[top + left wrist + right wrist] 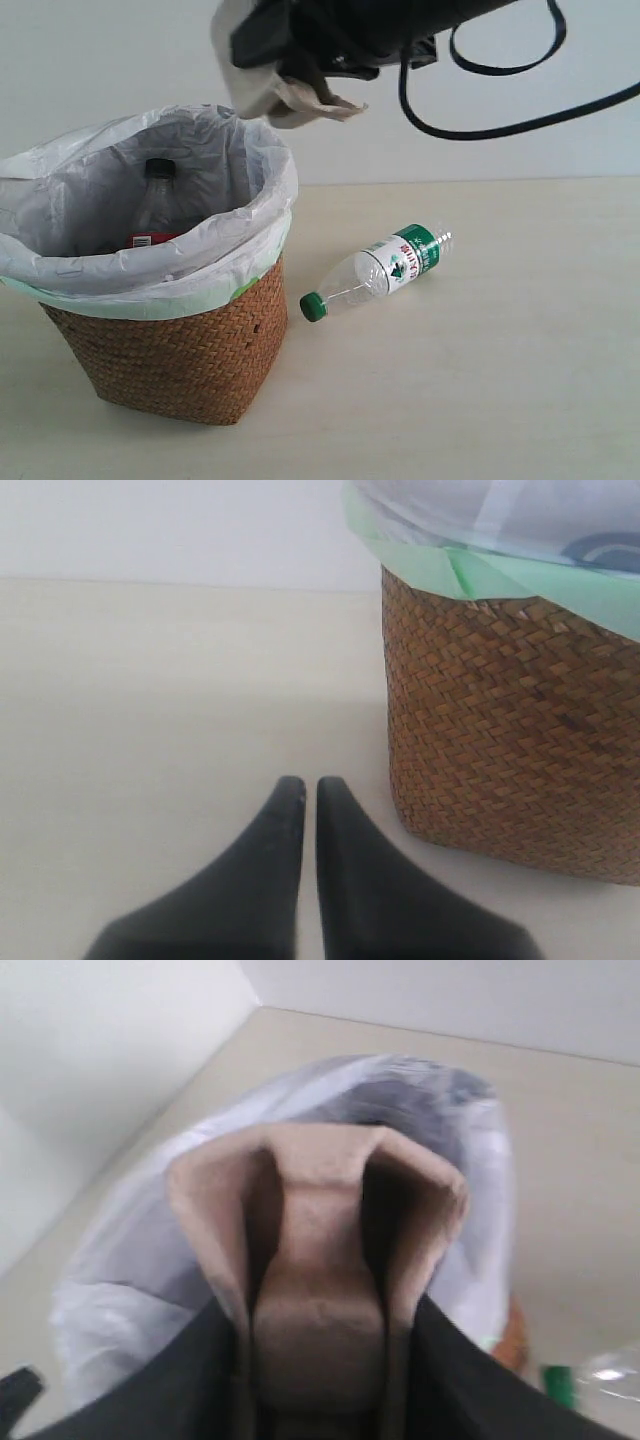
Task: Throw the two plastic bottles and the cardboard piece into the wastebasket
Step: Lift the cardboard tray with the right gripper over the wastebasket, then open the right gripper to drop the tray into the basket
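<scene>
Right gripper (322,1380) has its fingers clamped on the cardboard piece (320,1210), one dark finger on each flank of the moulded pulp. In the exterior view that puts the piece above the wastebasket (180,350), more over the rim than dead centre. My take is that pulp like this weighs next to nothing, is stiff enough to keep its shape but crushes if squeezed hard, and is rough enough not to slip. A side pinch looks fine, and it should just fall once it's let go.

Left gripper (305,800) sits low beside the wastebasket's wicker wall, fingers pressed nearly together with only a sliver of gap and nothing between them.

The longer bottle (158,200) is inside the wastebasket, black cap up against the white bag (250,200).

The shorter bottle (380,272) lies on its side on the table (500,400) just beside the wastebasket, green cap pointing toward it. It looks empty, so I'd call it light, smooth, squashy and happy to roll. I'd grab it across the labelled middle, not the tapered neck.
</scene>
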`<control>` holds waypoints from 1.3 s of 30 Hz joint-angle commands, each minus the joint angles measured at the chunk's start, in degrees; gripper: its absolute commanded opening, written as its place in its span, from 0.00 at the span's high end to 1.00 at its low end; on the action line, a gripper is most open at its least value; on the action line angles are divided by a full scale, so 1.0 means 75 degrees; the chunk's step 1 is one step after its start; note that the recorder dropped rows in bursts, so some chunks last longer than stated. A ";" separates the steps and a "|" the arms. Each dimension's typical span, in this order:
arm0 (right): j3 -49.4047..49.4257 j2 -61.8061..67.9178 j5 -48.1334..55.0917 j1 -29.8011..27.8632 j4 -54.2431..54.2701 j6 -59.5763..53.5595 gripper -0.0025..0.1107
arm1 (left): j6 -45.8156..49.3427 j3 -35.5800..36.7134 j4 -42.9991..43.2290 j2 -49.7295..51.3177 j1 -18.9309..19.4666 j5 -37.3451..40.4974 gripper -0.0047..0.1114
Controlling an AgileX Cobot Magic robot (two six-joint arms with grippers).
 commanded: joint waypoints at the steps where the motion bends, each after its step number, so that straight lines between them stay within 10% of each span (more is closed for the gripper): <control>1: -0.0045 -0.0062 0.0191 -0.0515 -0.2665 0.1968 0.78 | 0.0035 0.0027 0.0022 -0.0018 0.0021 0.0005 0.93; 8: -0.0045 -0.0062 0.0580 -0.1308 -0.3372 0.2229 0.97 | 0.0035 0.0027 0.0022 -0.0018 0.0021 0.0005 0.93; 22: -0.0045 -0.0032 -0.0033 -0.1079 -0.2057 0.1795 0.97 | 0.0035 0.0027 0.0022 -0.0018 0.0021 0.0005 0.93; 24: -0.0235 0.0115 -0.0364 -0.0465 0.0825 -0.0181 0.84 | 0.0035 0.0027 0.0022 -0.0018 0.0021 0.0005 0.93; 27: -0.1350 0.0534 -0.0694 0.0335 0.2758 -0.1213 0.27 | 0.0035 0.0027 0.0022 -0.0018 0.0021 0.0005 0.93; 39: -0.1608 0.0608 0.0653 -0.0706 -0.2669 0.2574 0.33 | 0.0035 0.0027 0.0022 -0.0018 0.0021 0.0005 0.93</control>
